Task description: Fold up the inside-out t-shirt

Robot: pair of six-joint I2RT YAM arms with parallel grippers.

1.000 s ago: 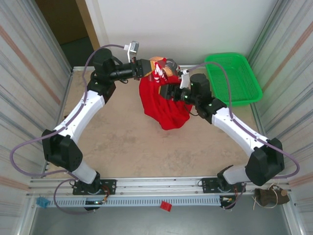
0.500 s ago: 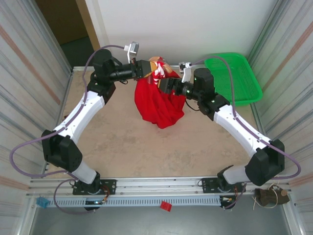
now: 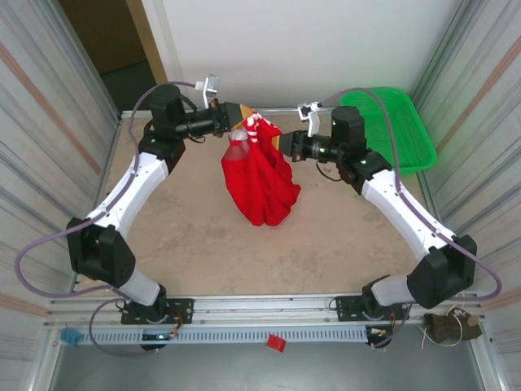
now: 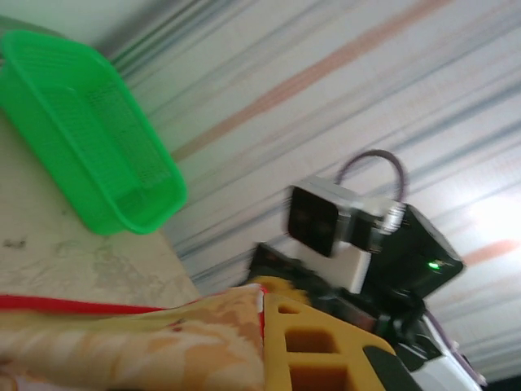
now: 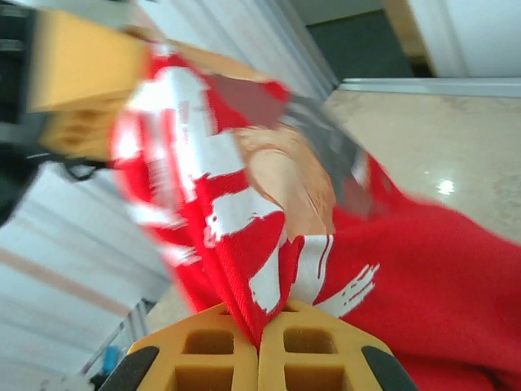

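The bright red t-shirt (image 3: 260, 175) hangs bunched above the table's far middle, held up by both grippers, with its lower end resting on the tabletop. White lettering (image 5: 236, 208) shows on the upper folds. My left gripper (image 3: 238, 122) is shut on the shirt's top left. In the left wrist view the cloth (image 4: 122, 342) presses against its yellow finger (image 4: 326, 350). My right gripper (image 3: 282, 144) is shut on the top right, and its yellow fingers (image 5: 203, 354) pinch a fold of lettered cloth (image 5: 269, 277) tightly between them.
A green mesh basket (image 3: 391, 130) sits at the far right corner, also in the left wrist view (image 4: 89, 138). Striped walls close in both sides. Bare beige tabletop (image 3: 212, 236) lies in front of the shirt.
The two grippers have moved a little, the left leftward, the right upward. The shirt's bulk has shifted left.
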